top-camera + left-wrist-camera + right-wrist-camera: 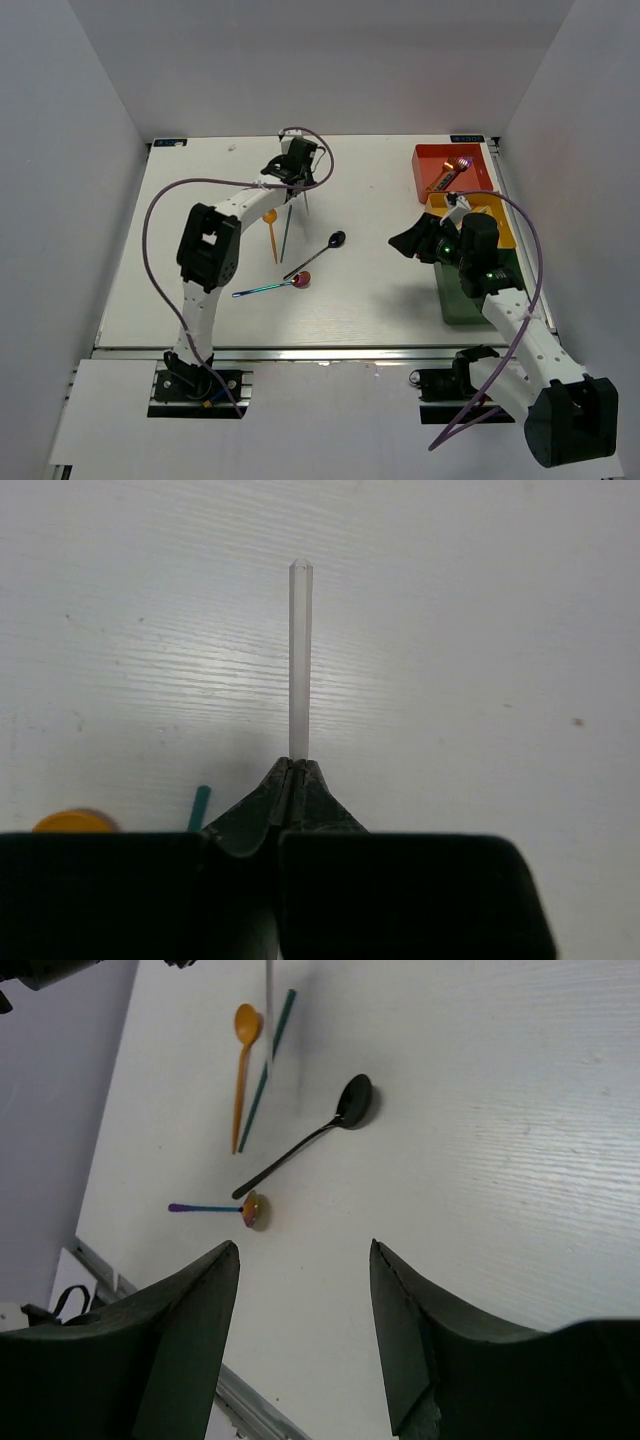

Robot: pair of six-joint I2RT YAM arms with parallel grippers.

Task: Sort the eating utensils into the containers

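Observation:
My left gripper [293, 168] reaches to the far middle of the table and is shut on a pale silver chopstick [299, 660], which sticks straight out from the fingertips [296, 768]. Just below it lie a teal chopstick [287, 235], an orange spoon [272, 235], a black spoon [318, 252] and an iridescent purple-blue spoon [275, 287]. These also show in the right wrist view: orange spoon [242, 1070], teal chopstick [268, 1065], black spoon [310, 1140], iridescent spoon [245, 1209]. My right gripper [408, 243] is open and empty, above bare table [305, 1250].
A red-orange tray [436, 157] at the far right holds a couple of utensils. A yellow tray [492, 208] and a dark green tray [462, 305] sit in front of it, both partly covered by my right arm. White walls enclose the table.

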